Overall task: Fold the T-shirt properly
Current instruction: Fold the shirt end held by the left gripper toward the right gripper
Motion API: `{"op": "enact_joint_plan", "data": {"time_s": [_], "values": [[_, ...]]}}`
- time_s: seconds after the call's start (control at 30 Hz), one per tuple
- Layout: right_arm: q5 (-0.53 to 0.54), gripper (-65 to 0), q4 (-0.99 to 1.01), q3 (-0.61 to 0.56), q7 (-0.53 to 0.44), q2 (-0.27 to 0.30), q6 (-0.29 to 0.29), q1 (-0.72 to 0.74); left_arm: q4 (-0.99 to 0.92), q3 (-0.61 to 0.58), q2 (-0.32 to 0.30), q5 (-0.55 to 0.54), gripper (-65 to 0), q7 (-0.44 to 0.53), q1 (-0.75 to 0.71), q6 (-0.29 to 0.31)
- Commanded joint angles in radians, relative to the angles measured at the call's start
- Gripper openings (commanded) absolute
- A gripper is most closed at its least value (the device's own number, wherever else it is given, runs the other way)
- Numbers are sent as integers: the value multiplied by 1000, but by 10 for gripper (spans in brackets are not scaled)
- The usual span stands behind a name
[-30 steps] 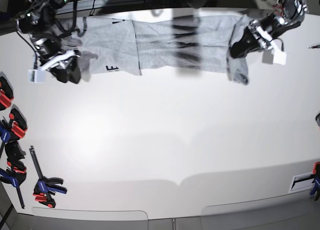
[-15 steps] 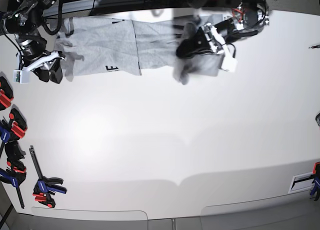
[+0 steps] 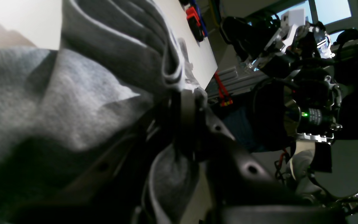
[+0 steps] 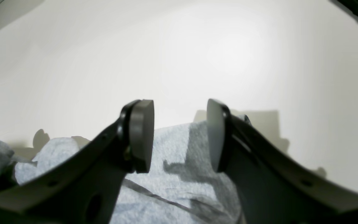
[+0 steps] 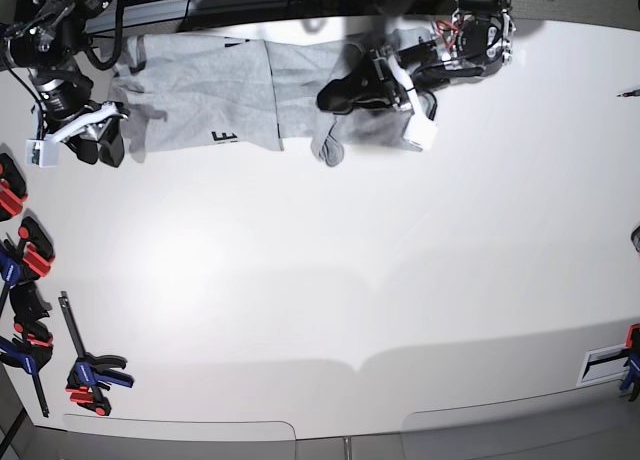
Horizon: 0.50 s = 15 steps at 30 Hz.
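At the far left edge of the white tabletop (image 5: 330, 280) in the base view, red, blue and black bar clamps (image 5: 85, 370) lie in a loose row. Above them the right gripper (image 5: 95, 145) hangs with its black jaws spread apart and nothing between them; its own camera shows the two oblong pads (image 4: 141, 133) over the edge of the large light heather-grey cotton T-shirt (image 5: 215, 90), not gripping it. That shirt lies stretched along the far edge of the table, black lettering showing near the fold line. Further right, the left gripper (image 5: 340, 95) is clamped shut on a bunched end of the cloth, lifted over the shirt's middle, with a fold drooping below it just beside the jaws.
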<state>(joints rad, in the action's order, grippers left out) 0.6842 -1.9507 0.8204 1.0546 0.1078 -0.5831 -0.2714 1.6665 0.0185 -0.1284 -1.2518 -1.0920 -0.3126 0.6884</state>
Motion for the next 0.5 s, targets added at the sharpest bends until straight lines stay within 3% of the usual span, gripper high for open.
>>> {"op": "enact_joint_plan", "data": {"time_s": [0.0,0.27,0.47], "values": [[22,-392,-18,4,-27,11,0,5,16,-1,0,-32,-650,16,6,10],[22,-392,-18,4,-27,11,0,5,16,-8,0,-32,-650,16,5,10],[22,-392,-18,4,-28,11,0,5,16,-79,1,-31,-650,16,6,10]]}}
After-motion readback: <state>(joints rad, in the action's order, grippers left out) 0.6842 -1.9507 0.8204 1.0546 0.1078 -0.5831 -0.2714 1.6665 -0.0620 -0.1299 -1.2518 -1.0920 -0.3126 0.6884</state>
